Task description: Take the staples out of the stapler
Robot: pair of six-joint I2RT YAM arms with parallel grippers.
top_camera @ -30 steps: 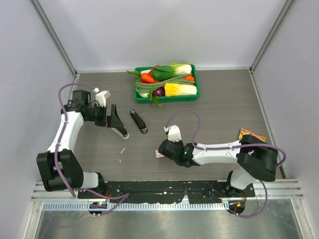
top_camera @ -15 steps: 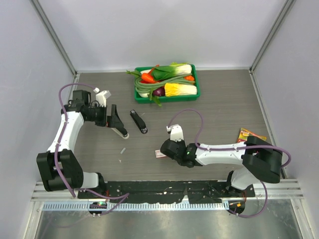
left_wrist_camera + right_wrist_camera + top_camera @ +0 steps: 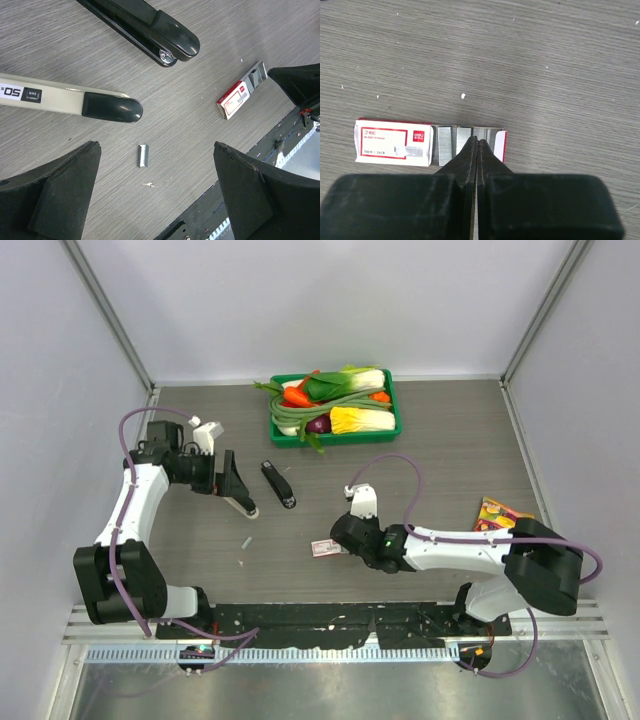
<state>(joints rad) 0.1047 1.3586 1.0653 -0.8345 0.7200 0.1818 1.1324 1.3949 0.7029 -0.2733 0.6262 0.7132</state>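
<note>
The black stapler (image 3: 278, 483) (image 3: 150, 27) lies on the table, and a beige bar with a black tip (image 3: 75, 100) (image 3: 241, 503) lies beside it. A short silvery strip of staples (image 3: 143, 155) (image 3: 246, 541) rests loose on the wood. My left gripper (image 3: 155, 145) (image 3: 234, 488) hangs open above that strip, holding nothing. My right gripper (image 3: 478, 140) (image 3: 338, 543) is shut, its tips over the open end of the red-and-white staple box (image 3: 395, 142) (image 3: 323, 548) (image 3: 240, 96). Rows of staples (image 3: 451, 144) show inside the box. Nothing shows between the right fingers.
A green tray (image 3: 396, 406) of vegetables stands at the back. A coloured packet (image 3: 503, 512) lies at the right edge. The black mounting rail (image 3: 330, 618) runs along the near edge. A tiny pale scrap (image 3: 147, 185) lies near the loose strip.
My right gripper has gone from partly open to shut and its arm has drawn back to the right. The left arm has not moved.
</note>
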